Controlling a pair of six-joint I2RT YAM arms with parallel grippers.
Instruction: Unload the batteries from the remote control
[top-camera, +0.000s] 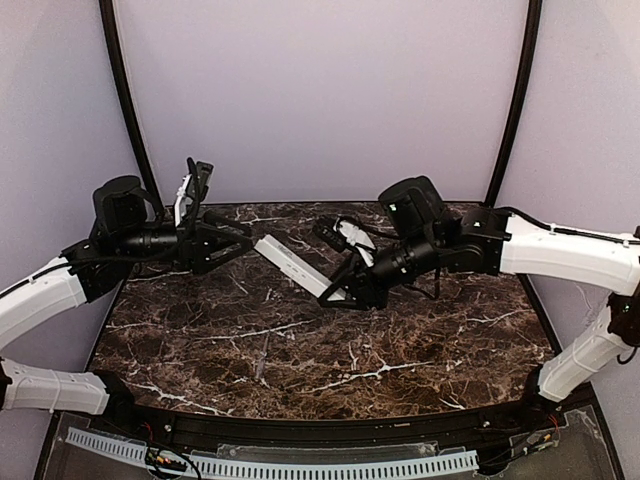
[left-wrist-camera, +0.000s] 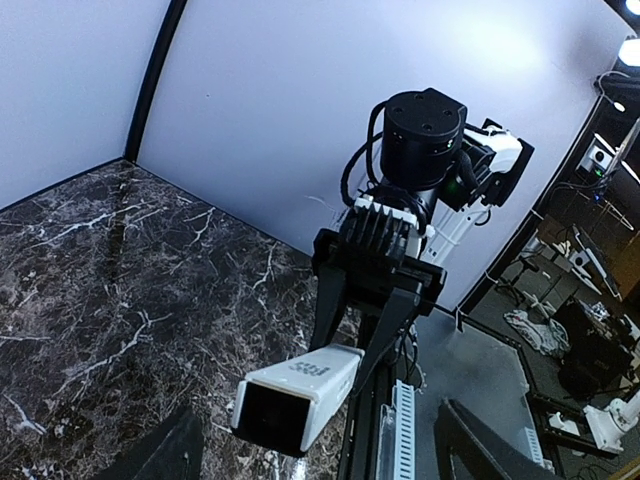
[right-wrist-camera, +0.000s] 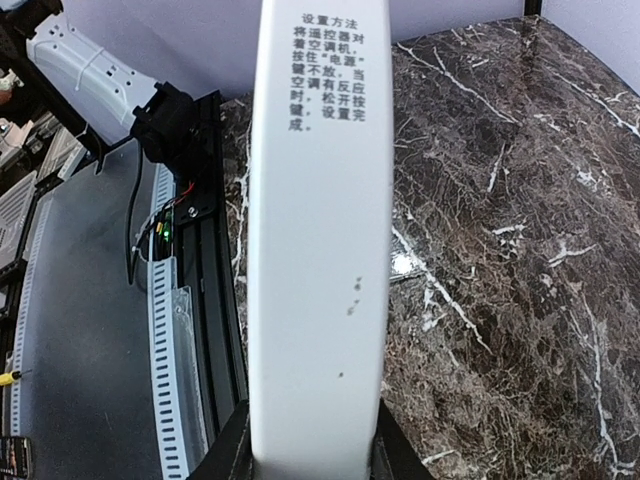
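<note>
The remote control (top-camera: 295, 268), a long white bar, hangs in the air over the table between both arms. My right gripper (top-camera: 337, 291) is shut on its near-right end. In the right wrist view the remote (right-wrist-camera: 318, 250) fills the middle, printed text at its far end, with my right gripper (right-wrist-camera: 305, 445) clamping its sides. My left gripper (top-camera: 243, 240) is open at the remote's far-left end. In the left wrist view the remote's dark end face (left-wrist-camera: 275, 415) lies between my wide-open left fingers (left-wrist-camera: 165, 455), not touched by them. No batteries show in any view.
The dark marble table (top-camera: 330, 360) lies below the remote. A black frame rail and a white slotted strip (top-camera: 300, 465) run along its near edge. White walls and black corner posts (top-camera: 125, 90) stand behind and beside the table.
</note>
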